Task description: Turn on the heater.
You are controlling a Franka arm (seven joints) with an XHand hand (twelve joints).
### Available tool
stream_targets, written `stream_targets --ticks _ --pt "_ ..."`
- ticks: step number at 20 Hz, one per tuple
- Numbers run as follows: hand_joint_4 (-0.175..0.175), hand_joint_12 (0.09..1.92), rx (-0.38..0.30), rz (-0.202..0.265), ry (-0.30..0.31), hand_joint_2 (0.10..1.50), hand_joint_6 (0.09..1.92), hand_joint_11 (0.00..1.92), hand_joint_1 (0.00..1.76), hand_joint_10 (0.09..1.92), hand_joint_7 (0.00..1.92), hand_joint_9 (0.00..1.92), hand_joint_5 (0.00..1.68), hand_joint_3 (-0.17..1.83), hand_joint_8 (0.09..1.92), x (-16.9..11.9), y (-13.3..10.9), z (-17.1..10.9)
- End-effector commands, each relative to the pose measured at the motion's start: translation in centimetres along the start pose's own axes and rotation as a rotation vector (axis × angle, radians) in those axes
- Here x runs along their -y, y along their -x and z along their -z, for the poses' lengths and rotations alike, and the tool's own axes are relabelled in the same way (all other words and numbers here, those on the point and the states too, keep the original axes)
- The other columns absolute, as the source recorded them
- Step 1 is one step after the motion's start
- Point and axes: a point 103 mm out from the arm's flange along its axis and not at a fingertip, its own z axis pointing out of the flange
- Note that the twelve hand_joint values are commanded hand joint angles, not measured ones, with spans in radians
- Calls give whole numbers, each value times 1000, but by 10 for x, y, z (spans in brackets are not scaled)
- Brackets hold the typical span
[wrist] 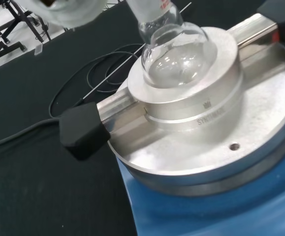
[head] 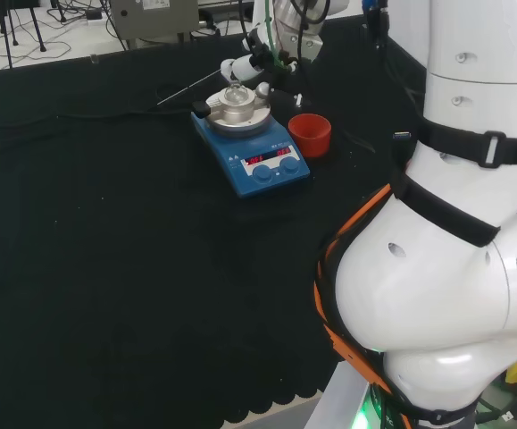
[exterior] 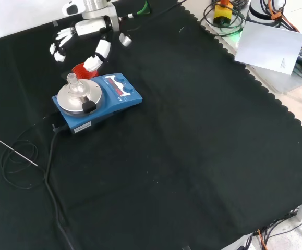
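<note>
black cloth (exterior: 192, 130): heater (exterior: 96, 101) beside hand (exterior: 96, 57)

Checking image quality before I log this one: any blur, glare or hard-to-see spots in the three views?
Wrist view: a blurred white part of the hand at the edge, and bright highlights on the glass flask. Head view: the heater is clear, and its red display glows. Front view: evenly lit, with black cable nearly lost against black cloth.

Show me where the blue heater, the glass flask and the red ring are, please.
blue heater (exterior: 120, 92): front view, on its blue control panel.
glass flask (wrist: 177, 54): wrist view, on its round bulb.
red ring (head: 310, 133): head view, on its outer wall.
</note>
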Motion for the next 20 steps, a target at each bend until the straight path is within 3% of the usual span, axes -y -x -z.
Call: stream_targets --ticks 1,7,12,15,20 --pt "-55 1299 5 6 11 697 314 0 686 809 128 303 266 532 731 32 12 20" --pt "-55 1298 22 -8 -3 707 303 0 688 809 126 302 269 532 730 55 21 28" --pt "-54 1335 66 -9 -82 720 229 0 838 801 222 358 299 582 737 80 26 32" --pt "-56 1373 107 -14 -152 706 186 105 961 761 438 574 320 695 760 95 39 38" --pt "-65 1343 172 -47 -272 701 166 354 1047 720 782 898 355 782 803 116 36 29"
